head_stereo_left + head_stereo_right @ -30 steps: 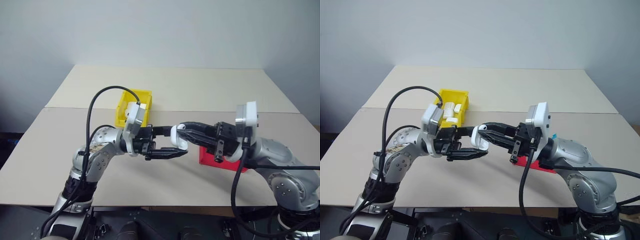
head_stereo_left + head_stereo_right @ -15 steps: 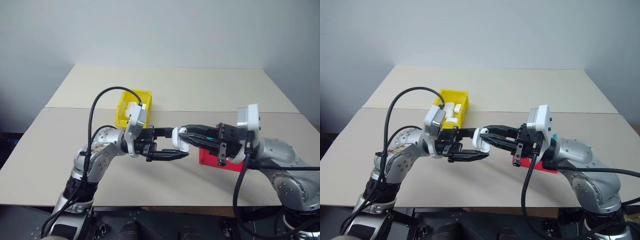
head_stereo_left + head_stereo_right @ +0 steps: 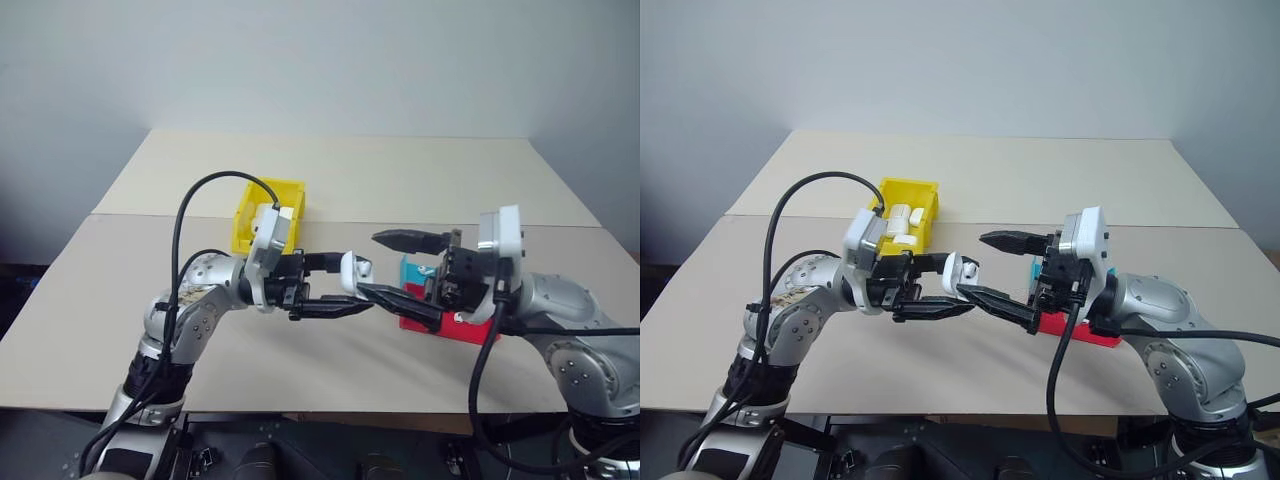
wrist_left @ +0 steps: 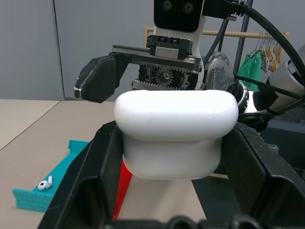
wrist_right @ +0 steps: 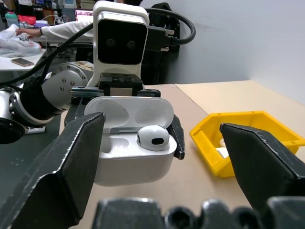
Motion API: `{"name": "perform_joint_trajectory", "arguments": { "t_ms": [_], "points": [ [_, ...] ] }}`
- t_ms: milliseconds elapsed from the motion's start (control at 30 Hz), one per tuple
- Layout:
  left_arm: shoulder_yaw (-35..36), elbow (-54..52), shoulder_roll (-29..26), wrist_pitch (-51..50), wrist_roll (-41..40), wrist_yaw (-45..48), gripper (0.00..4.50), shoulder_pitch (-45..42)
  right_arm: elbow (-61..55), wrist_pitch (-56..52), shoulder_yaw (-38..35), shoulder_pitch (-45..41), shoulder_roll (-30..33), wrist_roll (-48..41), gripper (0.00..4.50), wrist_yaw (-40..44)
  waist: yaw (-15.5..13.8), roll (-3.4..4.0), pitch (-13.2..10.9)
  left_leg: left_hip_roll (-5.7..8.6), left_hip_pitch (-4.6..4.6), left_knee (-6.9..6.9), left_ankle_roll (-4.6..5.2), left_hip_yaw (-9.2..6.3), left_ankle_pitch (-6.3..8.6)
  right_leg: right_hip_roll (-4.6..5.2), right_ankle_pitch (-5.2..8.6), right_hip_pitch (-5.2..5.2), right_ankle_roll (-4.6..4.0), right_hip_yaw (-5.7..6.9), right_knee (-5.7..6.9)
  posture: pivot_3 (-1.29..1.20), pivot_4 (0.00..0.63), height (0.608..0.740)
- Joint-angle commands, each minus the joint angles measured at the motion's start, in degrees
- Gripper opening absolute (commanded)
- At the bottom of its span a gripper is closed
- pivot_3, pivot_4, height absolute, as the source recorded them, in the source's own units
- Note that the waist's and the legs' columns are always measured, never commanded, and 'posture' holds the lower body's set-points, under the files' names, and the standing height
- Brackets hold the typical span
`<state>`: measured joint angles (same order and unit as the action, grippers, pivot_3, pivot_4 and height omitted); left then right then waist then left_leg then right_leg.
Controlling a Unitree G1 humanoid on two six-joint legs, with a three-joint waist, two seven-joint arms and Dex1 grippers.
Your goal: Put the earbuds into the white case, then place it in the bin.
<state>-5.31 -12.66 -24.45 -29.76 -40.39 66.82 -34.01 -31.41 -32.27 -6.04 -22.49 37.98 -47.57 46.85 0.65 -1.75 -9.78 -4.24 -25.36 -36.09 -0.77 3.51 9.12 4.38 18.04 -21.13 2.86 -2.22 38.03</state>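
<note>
**White case open, one bud seated**

White case (image 5: 131, 145) is clamped in the left gripper (image 3: 335, 285) above the bench's middle, lid up, one earbud (image 5: 152, 137) seated. Right gripper (image 3: 405, 270) faces it, fingers spread wide. Second earbud (image 4: 45, 183) lies on the teal tray (image 4: 45, 186), bin (image 3: 262, 215) contents partly hidden.

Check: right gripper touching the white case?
Apparently, with one finger. Right wrist view: right gripper fingers spread wide, the left one overlapping the edge of the white case held by the left gripper.

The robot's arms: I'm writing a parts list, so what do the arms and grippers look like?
Both arms have rounded silver-grey metal segments. Each wrist carries a white camera block with thick black cables looping off it. The left gripper and the right gripper each have two black, tapering fingers on a black geared base.
</note>
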Motion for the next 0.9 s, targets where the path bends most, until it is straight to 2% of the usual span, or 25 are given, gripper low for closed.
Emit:
{"name": "perform_joint_trajectory", "arguments": {
  "t_ms": [33, 100, 200, 233, 333, 433, 567, 667, 833, 900],
  "points": [
    [3.17, -2.31, -1.3, 2.26, -0.66, -0.03, 2.8, -0.38, 3.2, -1.26, -4.44, -3.63, 2.97, -1.16, 4.48, -0.1, 0.06, 0.0, 0.0, 0.0, 0.0, -0.01, 0.0, 0.0, 0.0, 0.0, 0.0, 0.0, 0.0, 0.0, 0.01, 0.0, 0.15, 0.74],
    [3.74, -2.71, -2.08, 2.35, -0.89, -0.03, 2.8, 0.19, 6.84, -1.74, -4.36, -7.02, 6.66, 1.23, 4.48, 1.51, 0.04, 0.01, 0.0, 0.0, 0.01, 0.0, 0.0, 0.01, 0.0, 0.0, 0.0, -0.01, 0.0, 0.0, 0.01, 0.0, 0.15, 0.74],
    [3.86, -3.44, -2.27, 2.36, -0.98, -0.53, 2.8, 0.81, 12.18, -2.12, -0.39, -12.06, 11.94, 7.14, 4.48, 3.86, 0.02, 0.01, -0.01, 0.0, 0.01, 0.02, 0.0, 0.03, 0.0, 0.01, 0.0, -0.03, -0.01, -0.01, 0.0, 0.0, 0.15, 0.74],
    [3.99, -3.85, -2.34, 2.32, -1.09, -0.65, 2.8, 1.2, 14.24, -1.67, 2.74, -14.22, 14.05, 10.81, 4.48, 5.49, 0.02, 0.01, 0.0, 0.0, 0.01, 0.02, 0.0, 0.03, 0.0, 0.01, 0.0, -0.03, -0.01, -0.01, -0.01, 0.0, 0.15, 0.74],
    [4.09, -5.14, -2.2, 2.53, -1.18, -1.11, 2.8, 2.57, 23.46, 7.11, 17.17, -21.67, 20.36, 29.47, 4.48, 14.09, 0.14, 0.02, 0.0, 0.0, 0.0, 0.08, 0.0, 0.09, 0.0, 0.01, 0.0, -0.11, -0.01, -0.07, -0.04, 0.0, 0.15, 0.74],
    [4.04, -5.38, -1.75, 2.87, -1.11, -1.44, 2.8, 2.97, 32.87, 17.75, 25.3, -28.05, 20.76, 39.71, 4.48, 22.07, 0.11, 0.02, -0.01, 0.0, -0.02, 0.08, 0.01, 0.15, 0.0, 0.0, 0.0, -0.18, -0.01, -0.12, -0.04, 0.0, 0.15, 0.74],
    [3.88, -5.2, -0.83, 3.64, -0.89, -1.81, 2.8, 3.17, 48.36, 29.28, 32.21, -37.78, 16.55, 49.19, 4.48, 29.99, 0.32, 0.08, -0.05, 0.0, -0.07, 0.07, 0.01, 0.19, 0.0, 0.01, 0.0, -0.24, 0.0, -0.16, -0.01, 0.0, 0.15, 0.74],
    [3.79, -5.63, -0.03, 4.33, -0.72, -2.44, 2.8, 3.86, 60.78, 36.39, 35.35, -43.71, 12.09, 54.59, 3.87, 33.02, 0.32, 0.08, -0.05, -0.02, -0.09, 0.11, 0.0, 0.18, 0.0, 0.0, 0.0, -0.26, -0.01, -0.14, -0.03, 0.0, 0.15, 0.74],
    [3.71, -6.46, 0.28, 4.84, -0.73, -3.32, 2.8, 4.84, 79.57, 45.88, 38.25, -50.51, 5.93, 62.85, 2.15, 31.18, 0.06, 0.09, -0.06, -0.02, -0.11, 0.11, -0.01, 0.2, 0.0, 0.02, 0.0, -0.25, -0.01, -0.11, -0.05, 0.0, 0.15, 0.74],
    [3.86, -6.67, 0.17, 4.84, -0.84, -3.59, 2.8, 4.98, 86.38, 49.59, 38.92, -52.42, 3.81, 65.15, 2.15, 30.25, 0.04, 0.1, -0.07, -0.01, -0.13, 0.1, -0.03, 0.2, -0.01, 0.02, 0.0, -0.26, -0.01, -0.08, -0.04, 0.0, 0.15, 0.74]
  ]
}}
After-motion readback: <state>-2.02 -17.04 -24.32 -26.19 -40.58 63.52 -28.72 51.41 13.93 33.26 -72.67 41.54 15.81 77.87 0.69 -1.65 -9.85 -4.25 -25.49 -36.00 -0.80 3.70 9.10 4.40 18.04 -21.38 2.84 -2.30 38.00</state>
